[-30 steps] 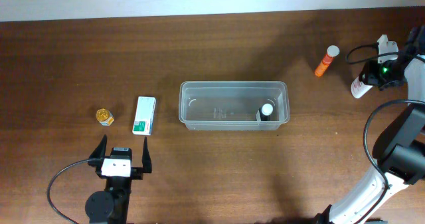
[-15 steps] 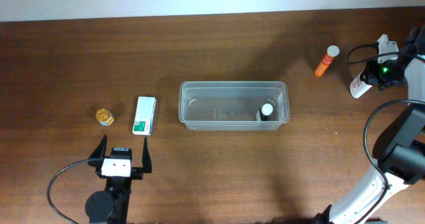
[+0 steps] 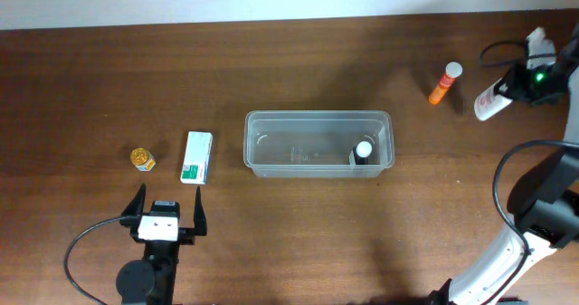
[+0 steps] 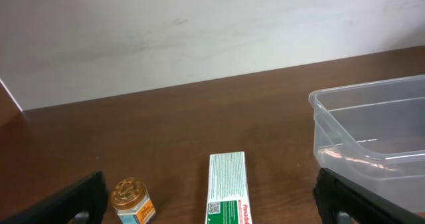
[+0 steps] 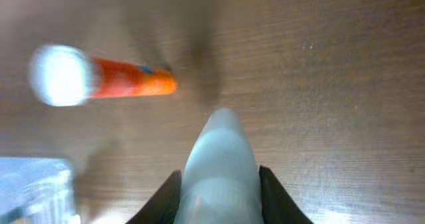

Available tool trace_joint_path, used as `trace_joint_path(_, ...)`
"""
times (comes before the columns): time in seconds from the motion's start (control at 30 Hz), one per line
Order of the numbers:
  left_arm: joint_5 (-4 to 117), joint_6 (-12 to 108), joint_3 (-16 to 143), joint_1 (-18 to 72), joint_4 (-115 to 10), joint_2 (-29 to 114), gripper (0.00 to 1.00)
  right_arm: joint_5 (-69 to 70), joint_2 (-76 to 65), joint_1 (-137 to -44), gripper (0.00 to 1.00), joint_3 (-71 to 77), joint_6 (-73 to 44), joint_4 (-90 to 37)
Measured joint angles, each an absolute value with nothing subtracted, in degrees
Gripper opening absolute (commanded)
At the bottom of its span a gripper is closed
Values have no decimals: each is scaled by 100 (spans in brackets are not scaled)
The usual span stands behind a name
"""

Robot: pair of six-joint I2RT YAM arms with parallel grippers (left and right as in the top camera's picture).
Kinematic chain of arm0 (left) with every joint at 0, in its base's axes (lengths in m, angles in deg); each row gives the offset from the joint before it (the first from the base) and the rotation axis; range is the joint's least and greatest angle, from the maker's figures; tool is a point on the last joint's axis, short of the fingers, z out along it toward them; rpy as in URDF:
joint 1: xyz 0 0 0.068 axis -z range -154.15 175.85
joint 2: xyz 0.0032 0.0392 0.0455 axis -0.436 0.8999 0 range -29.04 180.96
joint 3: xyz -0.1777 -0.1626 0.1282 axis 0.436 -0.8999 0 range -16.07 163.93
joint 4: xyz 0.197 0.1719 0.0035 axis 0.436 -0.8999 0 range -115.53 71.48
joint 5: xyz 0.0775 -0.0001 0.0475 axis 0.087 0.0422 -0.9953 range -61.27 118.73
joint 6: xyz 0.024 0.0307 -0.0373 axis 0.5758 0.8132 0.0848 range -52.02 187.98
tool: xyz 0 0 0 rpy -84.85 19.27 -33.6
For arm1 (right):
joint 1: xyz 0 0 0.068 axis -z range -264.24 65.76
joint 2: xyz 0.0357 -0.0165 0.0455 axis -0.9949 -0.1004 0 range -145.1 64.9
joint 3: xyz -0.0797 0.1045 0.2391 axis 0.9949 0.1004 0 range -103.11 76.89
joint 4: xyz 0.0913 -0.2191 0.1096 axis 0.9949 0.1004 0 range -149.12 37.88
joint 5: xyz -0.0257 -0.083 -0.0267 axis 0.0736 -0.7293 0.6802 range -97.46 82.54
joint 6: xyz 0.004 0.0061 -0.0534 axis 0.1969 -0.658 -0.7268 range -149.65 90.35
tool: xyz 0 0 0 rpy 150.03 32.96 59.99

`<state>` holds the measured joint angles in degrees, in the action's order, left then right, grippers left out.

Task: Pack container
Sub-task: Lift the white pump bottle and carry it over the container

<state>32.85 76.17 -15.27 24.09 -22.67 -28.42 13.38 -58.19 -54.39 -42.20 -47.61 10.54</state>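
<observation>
The clear container stands mid-table, with a small white-capped bottle in its right end. My right gripper is shut on a white bottle at the far right, its nose pointing left. In the right wrist view the white bottle sits between both fingers, and an orange tube lies beyond it. My left gripper is open near the front edge, holding nothing. A green-and-white box and a gold-lidded jar lie just ahead of it.
The orange tube lies between the container and the held bottle. In the left wrist view the box and the jar are close in front, with the container's corner to the right. A pale wall runs along the table's far edge.
My right gripper has finished shutting on the white bottle and carried it a little toward the table's far edge. The left arm has not moved.
</observation>
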Motion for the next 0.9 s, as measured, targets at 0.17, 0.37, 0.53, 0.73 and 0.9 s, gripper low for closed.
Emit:
trace_joint_path(0.17,3285,7614,-1527,2409,-2267,-2842,99,1524,-5816,-5472,26,-5169,-4588,1802)
trace_joint_path(0.37,3285,7614,-1527,2409,-2267,-2842,99,1605,-5716,-5780,26,-5634,-4441,2375)
trace_joint_path(0.53,3285,7617,-1527,2409,-2267,-2842,99,1625,-5371,-6257,26,-5689,-4245,2670)
trace_joint_path(0.73,3285,7614,-1527,2409,-2267,-2842,99,1670,-4942,-6947,27,-5765,-4050,2965)
trace_joint_path(0.9,3285,7617,-1527,2409,-2267,-2842,99,1614,-4916,-7544,27,-5781,-4006,3011)
